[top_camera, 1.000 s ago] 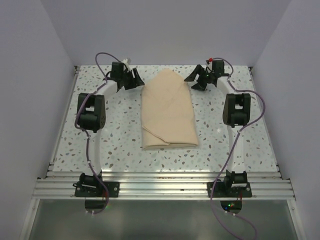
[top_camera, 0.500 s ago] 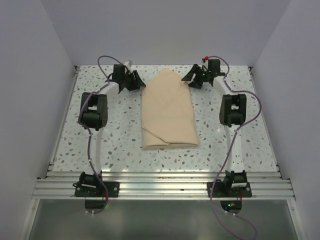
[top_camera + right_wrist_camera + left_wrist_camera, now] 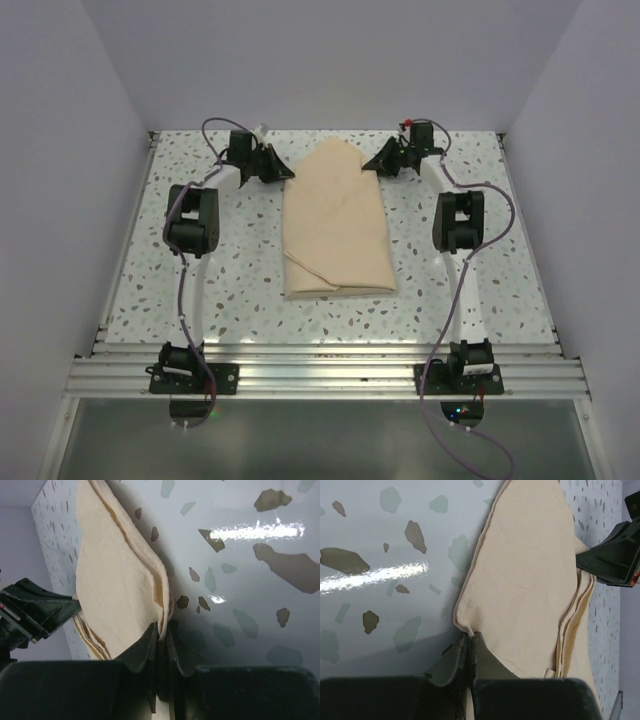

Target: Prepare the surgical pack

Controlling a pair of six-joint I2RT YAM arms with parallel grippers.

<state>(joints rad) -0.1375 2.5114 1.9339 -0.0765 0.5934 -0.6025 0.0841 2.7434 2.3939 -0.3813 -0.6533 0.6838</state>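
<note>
- The tan wrap (image 3: 335, 225) lies folded into a long bundle in the middle of the speckled worktop (image 3: 230, 290), between the two arms.
- Its far end tapers to a point, and its near end is squared off, with one flap folded across the near left corner.
- Nothing of the bundle's contents shows; only the outer cloth is visible.
- The left gripper (image 3: 284, 170) sits low at the far left side of the wrap, touching its edge just below the pointed end.
- In the left wrist view its fingers (image 3: 484, 661) are pressed together on a small corner of the cloth, which is pinched between them just above the worktop.
- The right gripper (image 3: 372, 163) sits opposite, at the far right side of the wrap, also touching its edge.
- In the right wrist view its fingers (image 3: 142, 652) are clenched on the folded edge, where several layers of cloth stack up and bulge slightly above the tips.
- Each wrist view shows the other gripper across the wrap, so the two face one another with the narrow far end of the bundle between them.
- Purple cables (image 3: 182, 300) run along both arms.
</note>
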